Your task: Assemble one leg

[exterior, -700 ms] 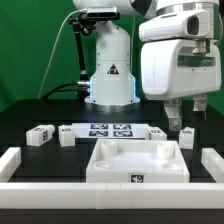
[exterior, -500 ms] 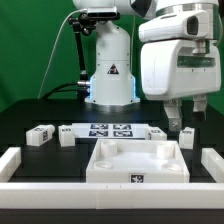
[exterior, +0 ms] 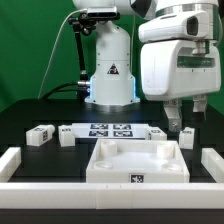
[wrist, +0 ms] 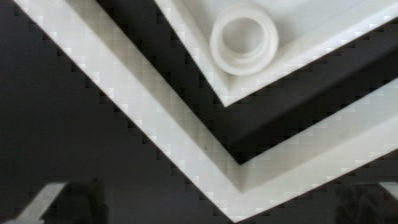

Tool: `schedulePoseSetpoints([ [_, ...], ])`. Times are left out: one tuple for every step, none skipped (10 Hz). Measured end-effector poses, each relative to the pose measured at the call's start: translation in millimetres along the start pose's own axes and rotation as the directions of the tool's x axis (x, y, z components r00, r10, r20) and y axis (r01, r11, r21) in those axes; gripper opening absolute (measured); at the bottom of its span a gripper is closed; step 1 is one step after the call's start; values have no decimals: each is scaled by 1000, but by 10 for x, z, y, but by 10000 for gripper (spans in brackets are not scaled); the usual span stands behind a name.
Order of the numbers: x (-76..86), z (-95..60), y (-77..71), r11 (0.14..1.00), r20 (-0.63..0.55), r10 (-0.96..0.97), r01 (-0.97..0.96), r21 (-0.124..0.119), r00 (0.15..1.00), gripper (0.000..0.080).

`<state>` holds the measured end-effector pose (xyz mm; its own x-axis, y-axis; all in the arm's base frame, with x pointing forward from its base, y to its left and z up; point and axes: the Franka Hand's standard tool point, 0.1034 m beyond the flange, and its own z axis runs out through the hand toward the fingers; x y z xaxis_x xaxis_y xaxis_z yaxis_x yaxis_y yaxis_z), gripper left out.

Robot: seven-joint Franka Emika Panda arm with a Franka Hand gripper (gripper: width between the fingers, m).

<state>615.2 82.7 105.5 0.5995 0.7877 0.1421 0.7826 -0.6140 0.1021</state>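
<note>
We see the arm [exterior: 176, 60] pointing down at the exterior view's right; its end effector [exterior: 184, 118] hangs spread and empty high above the white frame's corner

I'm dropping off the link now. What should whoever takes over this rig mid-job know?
Gripper: open, empty, hanging at the exterior view's right.
Small white plastic tagged leg: loose on the black table, below the gripper in the exterior view. Two more legs lie at that view's left.
Wide white tray-like part: centre, no leg visibly fitted.
Done: nothing attached.
Left: grasp a leg and fit it.
</note>
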Motion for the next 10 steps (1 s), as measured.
schedulePoseSetpoints([
  [0,1,0,1000,0,0,0,0,1000,650],
  [-1,2,-1,1000,0,0,0,0,1000,650],
  [-1,3,-1,1000,0,0,0,0,1000,650],
  [-2,4,-1,1000,0,0,0,1,1000,650],
  [-2,5,-2,1000,1,0,0,1,1000,650],
  [-2,6,-2,1000,1,0,0,1,1000,650],
  [-3,6,-3,1000,1,0,0,1,1000,650],
  [0,-15,-6,1000,10,-16,16,4,1000,650],
  [-6,-118,0,997,25,-83,83,5,996,650],
  [-65,-96,7,986,31,-167,167,12,986,650],
])
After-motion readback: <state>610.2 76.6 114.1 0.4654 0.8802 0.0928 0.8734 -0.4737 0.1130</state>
